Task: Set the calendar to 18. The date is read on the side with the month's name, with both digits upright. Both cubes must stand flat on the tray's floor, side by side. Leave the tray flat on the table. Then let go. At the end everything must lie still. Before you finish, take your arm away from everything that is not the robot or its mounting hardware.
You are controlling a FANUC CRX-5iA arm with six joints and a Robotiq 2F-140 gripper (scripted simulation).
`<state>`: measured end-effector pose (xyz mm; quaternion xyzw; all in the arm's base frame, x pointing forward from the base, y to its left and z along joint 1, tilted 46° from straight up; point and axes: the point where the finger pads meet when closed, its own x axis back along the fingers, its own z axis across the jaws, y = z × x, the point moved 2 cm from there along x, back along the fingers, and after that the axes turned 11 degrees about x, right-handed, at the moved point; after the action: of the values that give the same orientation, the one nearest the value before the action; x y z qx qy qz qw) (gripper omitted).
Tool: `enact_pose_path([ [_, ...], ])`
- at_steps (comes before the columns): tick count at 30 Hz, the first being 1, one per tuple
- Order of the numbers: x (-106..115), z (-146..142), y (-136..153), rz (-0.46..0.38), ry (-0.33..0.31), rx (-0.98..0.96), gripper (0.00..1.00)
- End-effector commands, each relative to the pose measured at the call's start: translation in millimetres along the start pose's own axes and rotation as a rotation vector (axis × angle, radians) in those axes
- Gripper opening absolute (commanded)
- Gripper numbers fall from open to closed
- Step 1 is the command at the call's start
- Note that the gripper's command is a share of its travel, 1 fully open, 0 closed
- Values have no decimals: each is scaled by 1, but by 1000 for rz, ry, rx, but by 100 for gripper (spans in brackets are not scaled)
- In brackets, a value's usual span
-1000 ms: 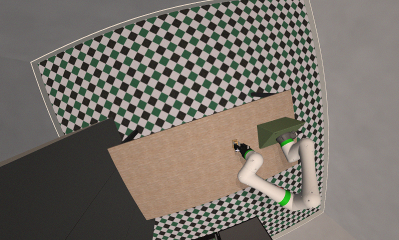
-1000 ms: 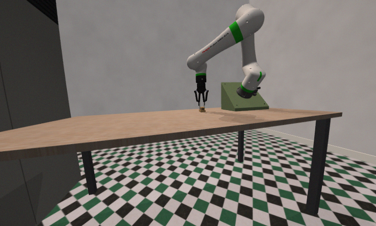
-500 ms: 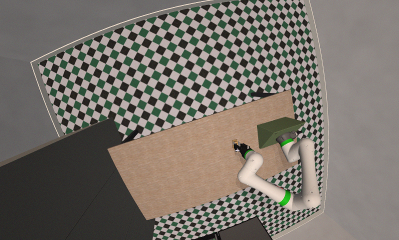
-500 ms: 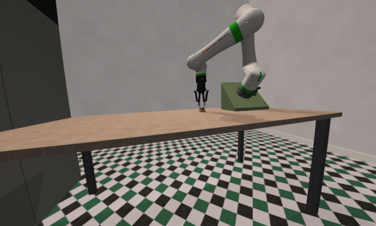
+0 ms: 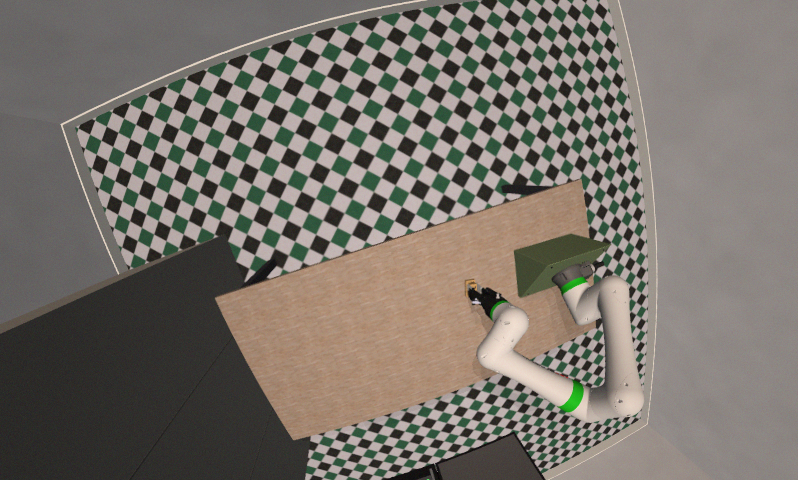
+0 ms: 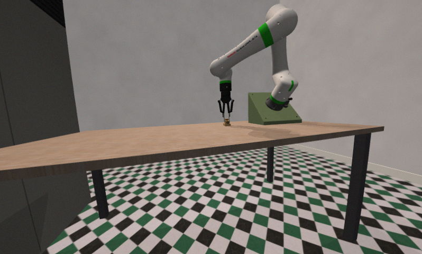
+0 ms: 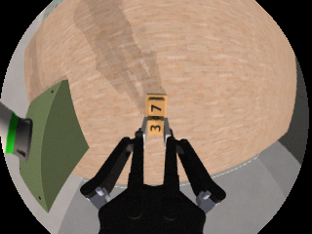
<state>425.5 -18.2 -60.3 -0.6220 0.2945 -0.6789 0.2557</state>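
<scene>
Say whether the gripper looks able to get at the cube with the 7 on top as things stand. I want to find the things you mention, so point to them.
Probably not: the gripper (image 5: 474, 295) (image 6: 227, 117) (image 7: 155, 123) appears shut on the cube with the 3 (image 7: 155, 128), beside the cube with the 7 (image 7: 156, 106).

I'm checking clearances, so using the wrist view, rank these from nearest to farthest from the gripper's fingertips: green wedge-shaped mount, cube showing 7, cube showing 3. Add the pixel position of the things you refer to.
1. Cube showing 3 (image 7: 155, 128): right at the tips, between the jaws.
2. Cube showing 7 (image 7: 156, 105): just beyond it, above in the view.
3. Green wedge-shaped mount (image 7: 54, 141): well off at the view's left.
</scene>
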Motion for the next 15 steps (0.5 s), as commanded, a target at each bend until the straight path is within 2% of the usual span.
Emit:
enact_pose_path([
  [1,21,0,0,0,0,0,17],
  [2,29,0,0,0,0,0,17],
  [4,29,0,0,0,0,0,17],
  [11,77,0,0,0,0,0,17],
  [15,86,0,0,0,0,0,17],
])
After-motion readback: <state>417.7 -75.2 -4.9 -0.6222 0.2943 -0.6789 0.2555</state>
